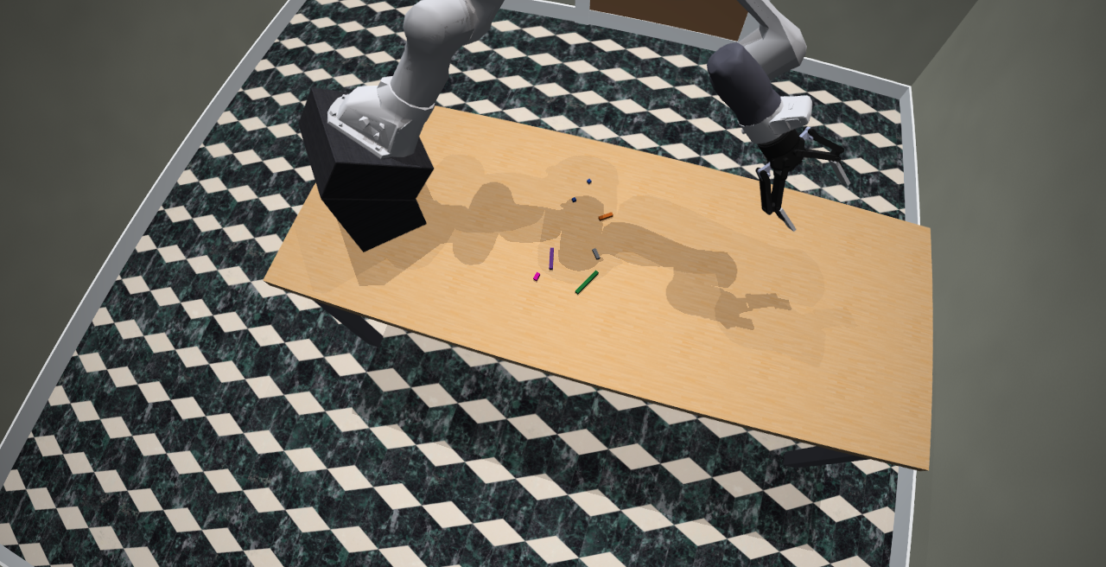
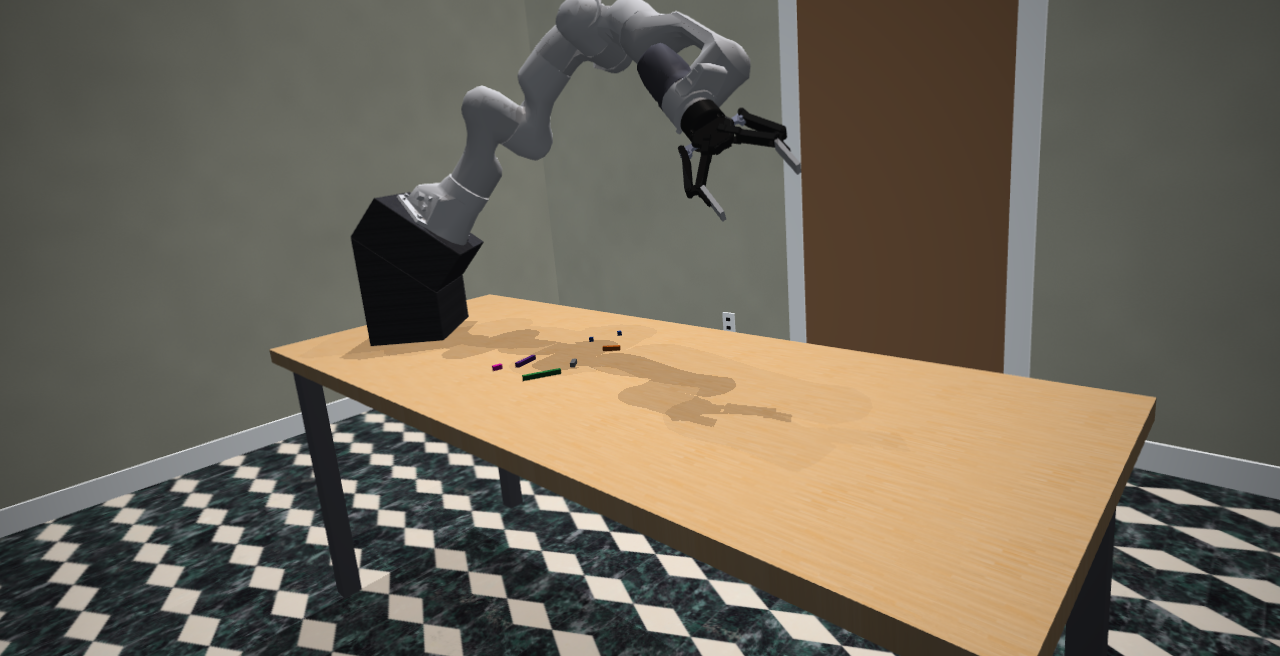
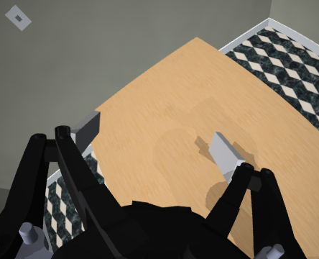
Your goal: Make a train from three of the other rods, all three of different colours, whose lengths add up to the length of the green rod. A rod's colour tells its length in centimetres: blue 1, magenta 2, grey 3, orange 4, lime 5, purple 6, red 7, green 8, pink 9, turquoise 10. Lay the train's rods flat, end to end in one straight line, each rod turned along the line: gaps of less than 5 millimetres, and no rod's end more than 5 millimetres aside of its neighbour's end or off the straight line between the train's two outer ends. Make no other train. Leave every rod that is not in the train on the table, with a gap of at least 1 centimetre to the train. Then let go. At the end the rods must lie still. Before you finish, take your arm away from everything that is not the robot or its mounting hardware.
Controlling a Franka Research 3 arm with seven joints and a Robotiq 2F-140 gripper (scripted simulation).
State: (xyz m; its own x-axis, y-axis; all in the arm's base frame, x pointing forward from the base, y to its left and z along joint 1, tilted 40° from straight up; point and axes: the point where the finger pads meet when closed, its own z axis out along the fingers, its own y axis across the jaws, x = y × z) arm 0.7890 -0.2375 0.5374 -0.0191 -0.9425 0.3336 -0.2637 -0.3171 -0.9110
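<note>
Black hand (image 1: 817, 198) (image 2: 759, 192) (image 3: 156, 132) hangs spread wide above a wooden table (image 1: 835, 378) (image 2: 895, 491) (image 3: 149, 97) on diamond-patterned floor (image 1: 386, 470) (image 2: 223, 598) (image 3: 296, 75).

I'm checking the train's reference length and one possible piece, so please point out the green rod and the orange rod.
Green rod (image 1: 587, 282) (image 2: 541, 374): top and exterior views, middle of its length.
Orange rod (image 1: 605, 216) (image 2: 611, 347): top and exterior views, middle of its length.

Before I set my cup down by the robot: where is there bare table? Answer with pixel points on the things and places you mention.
The widest bare patch of the table (image 1: 866, 378) (image 2: 1029, 473) (image 3: 167, 83) runs from the green rod (image 1: 587, 282) (image 2: 541, 374) to the end farthest from the black base (image 1: 378, 181) (image 2: 402, 294). The gripper (image 1: 818, 201) (image 2: 761, 195) (image 3: 156, 132) overhangs part. The rods crowd mid-table.
</note>
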